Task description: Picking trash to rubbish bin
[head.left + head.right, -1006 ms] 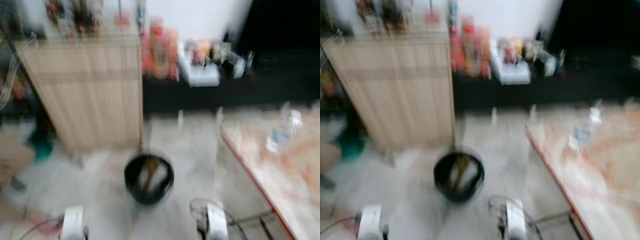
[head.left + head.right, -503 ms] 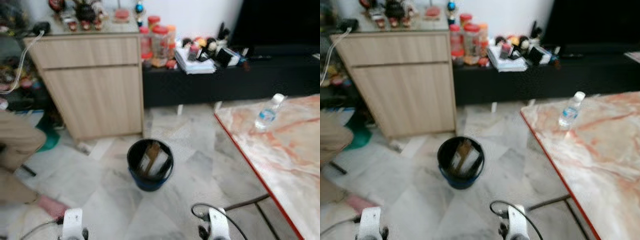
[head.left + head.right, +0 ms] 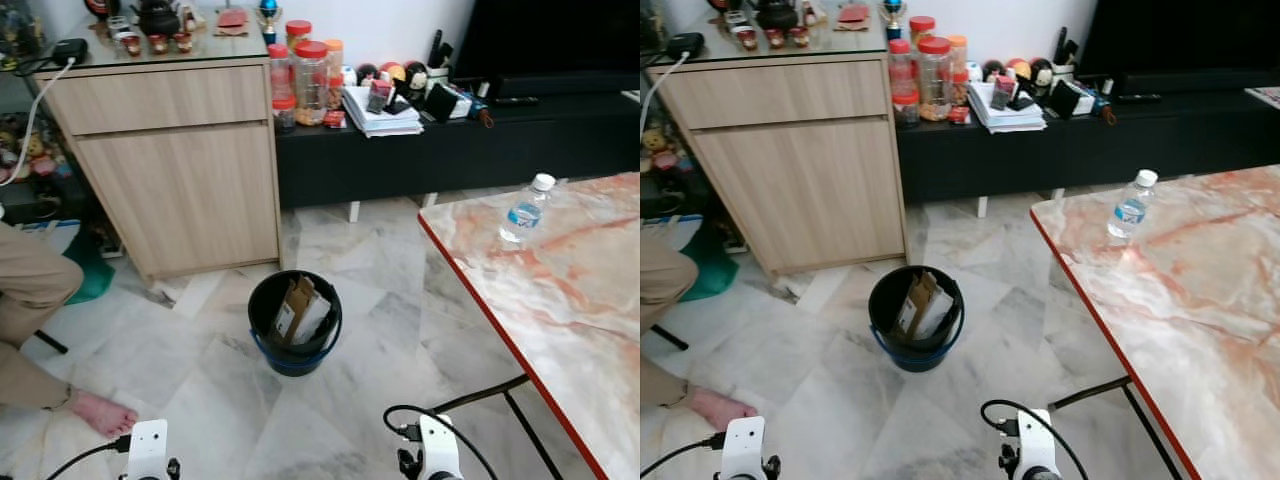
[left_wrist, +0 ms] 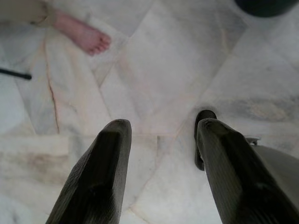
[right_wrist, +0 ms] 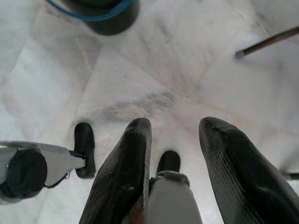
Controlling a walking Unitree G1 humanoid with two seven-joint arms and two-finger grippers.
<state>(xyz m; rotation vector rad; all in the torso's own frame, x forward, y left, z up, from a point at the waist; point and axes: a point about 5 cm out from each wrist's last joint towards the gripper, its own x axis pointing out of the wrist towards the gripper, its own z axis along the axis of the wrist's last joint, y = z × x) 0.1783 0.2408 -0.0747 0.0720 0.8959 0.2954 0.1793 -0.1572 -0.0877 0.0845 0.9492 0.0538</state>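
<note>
A black rubbish bin (image 3: 294, 322) with a blue handle stands on the marble floor ahead of me, with cardboard pieces sticking out of it. A clear plastic water bottle (image 3: 526, 210) with a white cap stands upright on the marbled table (image 3: 580, 310) at my right. Both arms hang low at the bottom edge of the head views. My left gripper (image 4: 163, 127) is open over bare floor, nothing between its fingers. My right gripper (image 5: 176, 124) is open too, above the floor and my own feet, with the bin's base (image 5: 100, 14) just beyond it.
A person sits at the left, a trouser leg (image 3: 30, 290) and a bare foot (image 3: 100, 412) on the floor. A wooden cabinet (image 3: 180, 170) and a low black bench (image 3: 450, 150) with jars and clutter line the wall. The table's red edge (image 3: 480, 310) borders the floor on the right.
The head views were blurred and shifting and are now sharp and steady, so the camera has moved. The bin and the bottle keep their places; the arms have moved along with me.
</note>
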